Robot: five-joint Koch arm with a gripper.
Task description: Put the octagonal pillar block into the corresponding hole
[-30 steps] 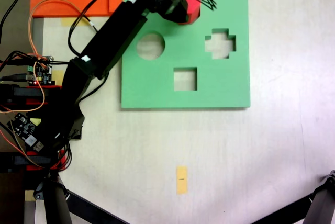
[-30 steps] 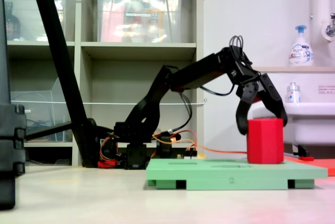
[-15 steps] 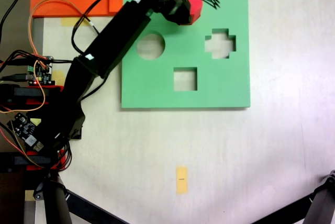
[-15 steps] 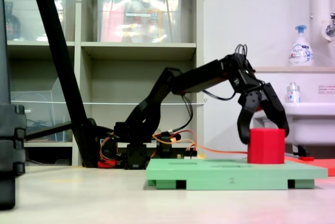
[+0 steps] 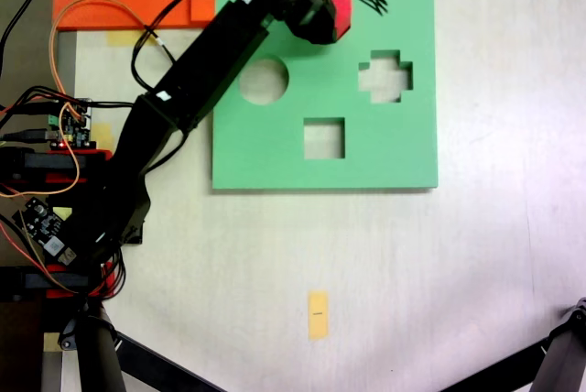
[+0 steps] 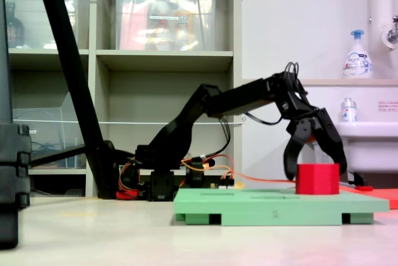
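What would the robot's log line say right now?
stage: inserting | block: partly sunk in board, top showing | pincer: straddling block, grip unclear | round, square, cross holes: empty

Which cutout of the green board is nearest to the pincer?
The round cutout, just below-left of the pincer in the first exterior view; the cross and square cutouts lie farther.

We see the single black arm [image 6: 186,123] rising from its base at the second exterior view's left, folding at the elbow and reaching out nearly level toward the second exterior view's right. The wrist bends downward, so the end effector [image 6: 316,169] points at the surface below. Its two fingers [image 6: 291,154] are spread, one on each side of the octagonal pillar block [image 6: 317,179]. In the first exterior view the arm runs diagonally from lower left to the end effector [image 5: 316,12] at the top.
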